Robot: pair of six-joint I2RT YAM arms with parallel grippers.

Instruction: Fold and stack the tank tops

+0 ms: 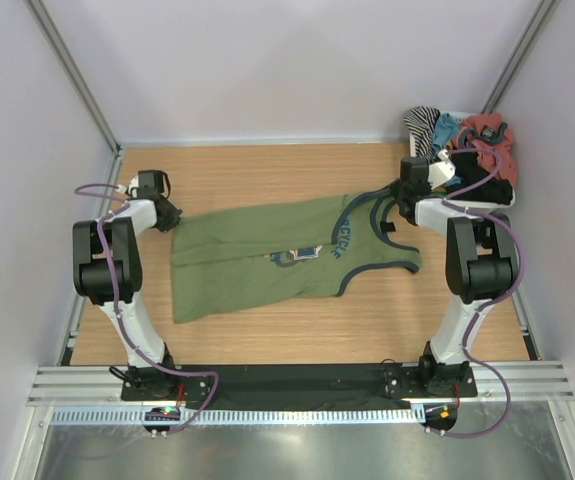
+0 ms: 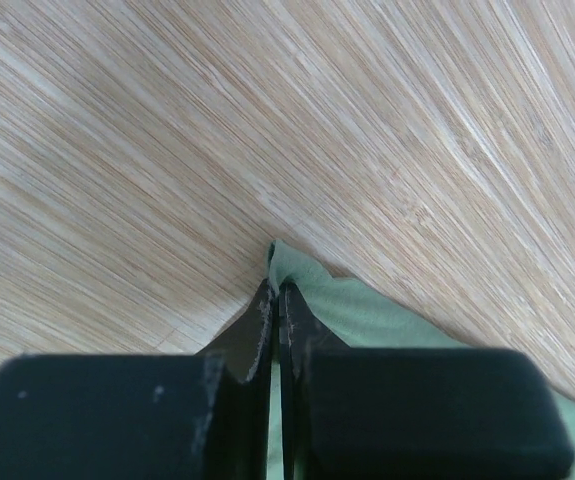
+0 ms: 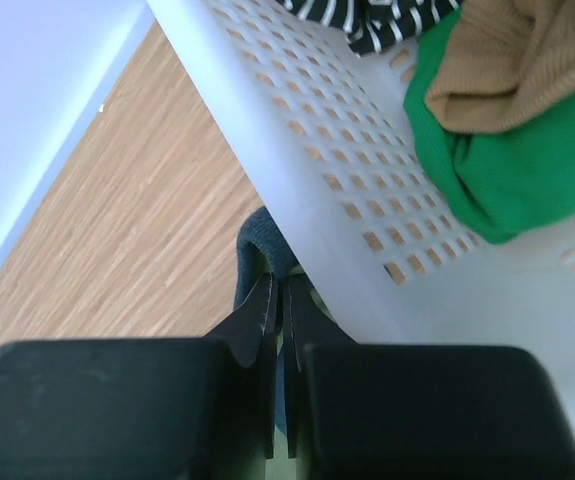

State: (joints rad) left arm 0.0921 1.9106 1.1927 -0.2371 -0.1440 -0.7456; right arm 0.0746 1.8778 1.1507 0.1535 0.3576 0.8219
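The green tank top (image 1: 257, 260) lies spread along the wooden table (image 1: 267, 180). Its neck end is just beside the basket (image 1: 453, 114) and its hem end is far from it. The cloth is pulled out long between the two claws, with a crease running lengthwise through it. Dark grey-blue trim edges the neck and armholes at the basket end. Dark blue lettering curves beside the neck, and a small dark patch sits further from the basket.

The right claw (image 1: 405, 195) is at the strap end, close against the basket. From its wrist camera the fingers (image 3: 262, 310) are pressed together with only a thin slit between them. They pinch a loop of the dark trim (image 3: 252, 245), which sits right under the basket's white perforated wall (image 3: 347, 170).

The left claw (image 1: 167, 215) is at the corner of the hem farthest from the basket. Its own camera shows the fingers (image 2: 262, 320) closed tight on the tip of the green cloth (image 2: 367, 315). That pinched corner (image 2: 279, 258) pokes out just past the fingertips, low over the bare wood (image 2: 167, 150).

A black garment (image 1: 485, 185) lies in the basket on the side nearest the right arm. Its shape is too bunched to make out. Piled in the basket with it are a striped piece (image 1: 422, 122), a teal one (image 1: 445, 130) and a red one (image 1: 487, 135). The striped piece hangs over the basket's far rim.
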